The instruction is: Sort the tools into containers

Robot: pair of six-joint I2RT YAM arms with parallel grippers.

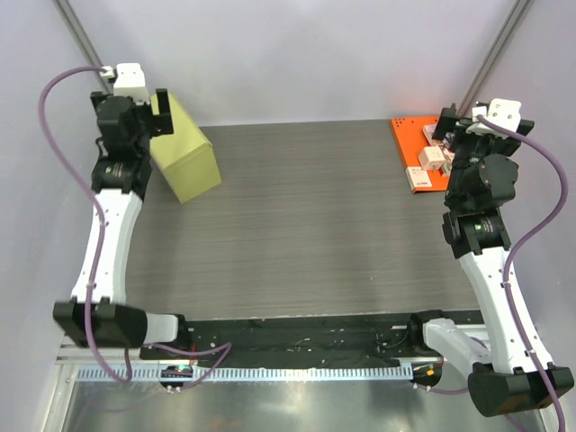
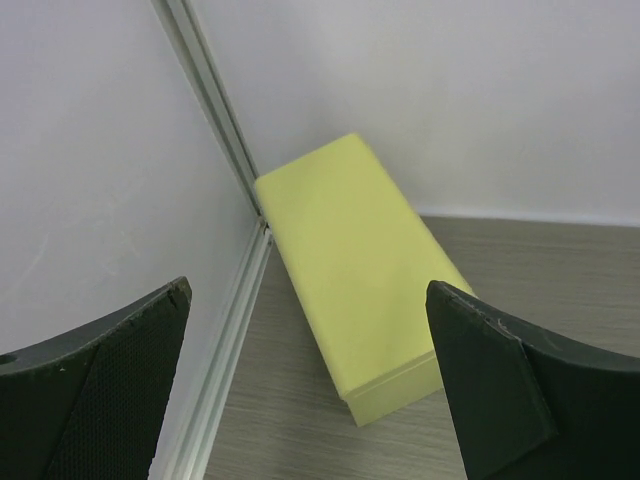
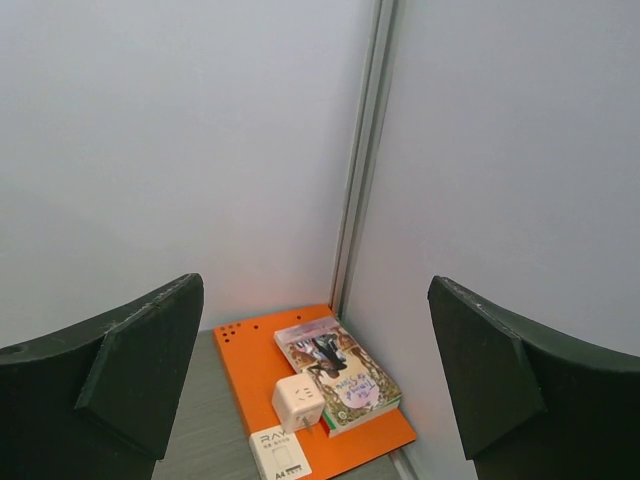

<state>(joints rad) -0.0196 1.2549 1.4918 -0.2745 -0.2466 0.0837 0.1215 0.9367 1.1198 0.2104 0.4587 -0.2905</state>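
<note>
No loose tool shows on the table in any view. A yellow-green closed box (image 1: 185,149) lies at the far left corner; in the left wrist view (image 2: 350,260) it lies flat beside the wall rail. My left gripper (image 1: 153,115) is open and empty, held above the box's far end (image 2: 308,290). My right gripper (image 1: 448,126) is open and empty, held above an orange board (image 1: 409,142) at the far right corner. On the board (image 3: 245,365) lie a book (image 3: 340,375), a white plug cube (image 3: 298,402) and a small white box (image 3: 280,455).
The dark wood-grain table (image 1: 306,225) spans the middle. Grey walls with metal corner rails (image 3: 358,160) close in the back and both sides. A black cable strip (image 1: 297,337) runs along the near edge between the arm bases.
</note>
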